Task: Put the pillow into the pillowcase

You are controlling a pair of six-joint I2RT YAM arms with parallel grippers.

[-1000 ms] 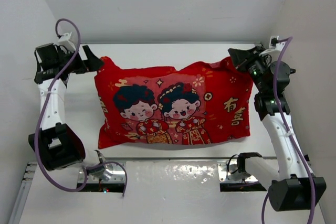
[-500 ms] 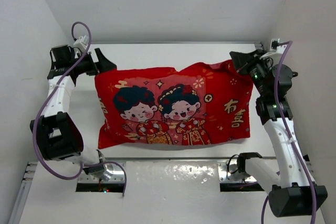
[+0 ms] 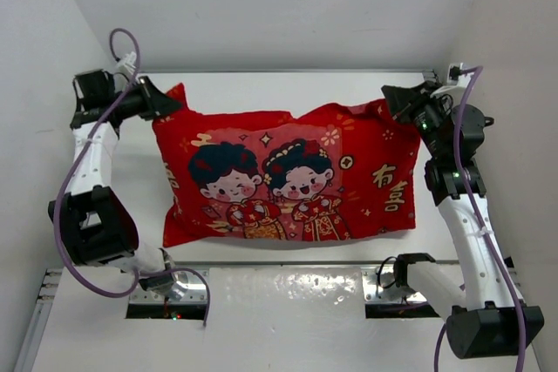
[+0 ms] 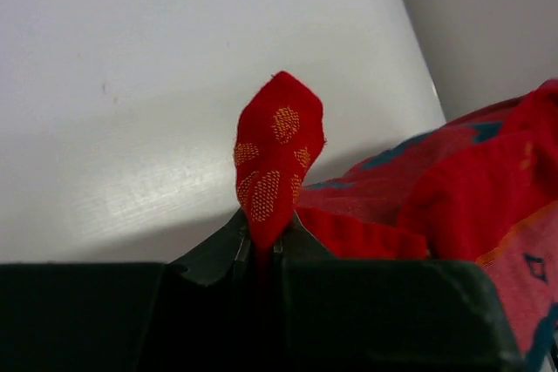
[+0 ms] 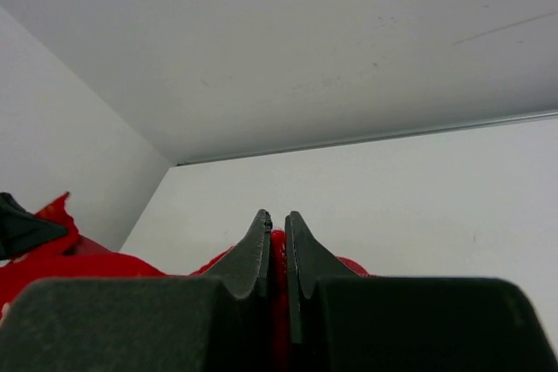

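Pillowcase (image 3: pixel 288 176) reading 有喜, far corners pinched by left tool (image 3: pixel 168 104), right tool (image 3: pixel 390 98)

White table (image 3: pixel 261 89) — red pillowcase (image 3: pixel 288 176) spread across its middle

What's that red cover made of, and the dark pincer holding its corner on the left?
The pillowcase looks like thin, matte woven cloth. It wrinkles, its pinched corner folds limply, and the left wrist view shows gold motifs made of fine dots. The left tool looks like dark, dull plastic or rubber. Its surface is smooth and has no shine, but I can't tell which of the two it is.
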